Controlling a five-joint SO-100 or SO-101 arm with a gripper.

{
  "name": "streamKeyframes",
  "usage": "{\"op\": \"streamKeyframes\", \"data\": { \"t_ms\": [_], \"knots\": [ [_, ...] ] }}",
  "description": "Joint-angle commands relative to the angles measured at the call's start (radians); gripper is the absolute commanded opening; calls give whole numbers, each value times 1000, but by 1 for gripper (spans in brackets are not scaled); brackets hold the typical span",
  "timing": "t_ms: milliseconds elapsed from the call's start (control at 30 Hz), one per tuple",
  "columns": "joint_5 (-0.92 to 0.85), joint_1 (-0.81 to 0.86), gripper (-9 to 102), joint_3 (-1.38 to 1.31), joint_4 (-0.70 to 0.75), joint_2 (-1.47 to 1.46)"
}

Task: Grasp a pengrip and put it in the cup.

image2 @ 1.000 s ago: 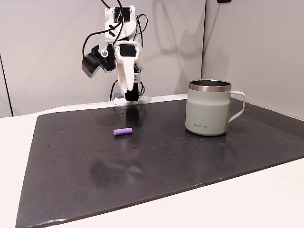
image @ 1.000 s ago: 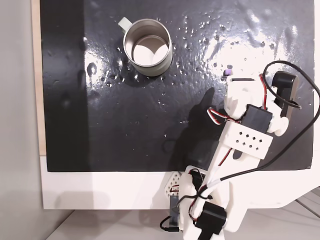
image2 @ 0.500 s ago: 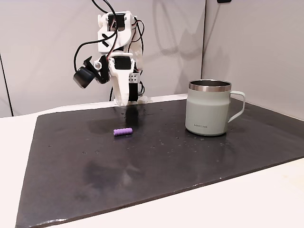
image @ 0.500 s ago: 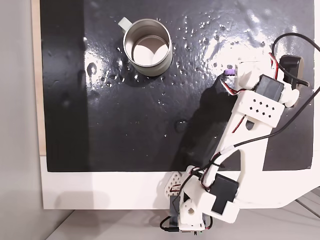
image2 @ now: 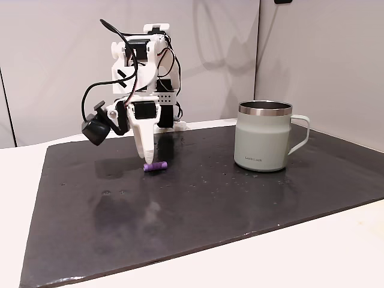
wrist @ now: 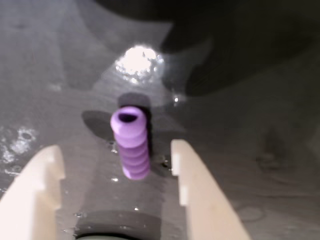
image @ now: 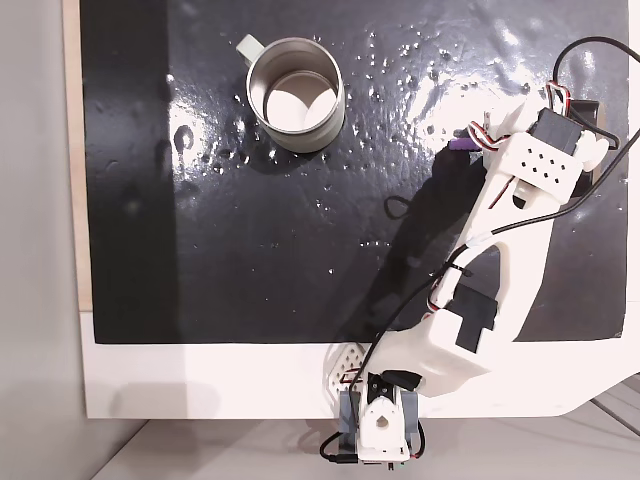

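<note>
The pengrip (wrist: 131,142), a short purple ribbed tube, lies on the black mat, and in the wrist view it sits between my pale fingers (wrist: 196,186) without touching either. My gripper (wrist: 116,150) is open and straddles it. From the side, the gripper (image2: 148,158) points straight down with its tip just behind the pengrip (image2: 156,166), close to the mat. From above, most of the pengrip (image: 460,144) shows beside the wrist. The cup (image: 295,95) stands upright left of the mat's centre in that view, and the same cup (image2: 264,138) is well to the right in the side view.
The black mat (image: 250,250) is glossy, with small droplets and glare spots. It lies on a white table (image: 200,380). The arm's base (image: 380,430) stands at the near edge, with cables looping along the arm. Bare mat separates the pengrip from the cup.
The arm has reached out and come down from high above the mat. The open gripper now sits low around the pengrip. Pengrip and cup have not moved.
</note>
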Motion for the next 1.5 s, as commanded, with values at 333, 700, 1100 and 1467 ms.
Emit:
{"op": "streamKeyframes", "data": {
  "t_ms": [333,700,1100,1467],
  "knots": [
    [44,-75,20,-100,0,-71],
    [38,-86,5,-44,-12,-72],
    [49,-63,0,-169,109,26],
    [63,-86,0,-371,318,334]
  ]
}}
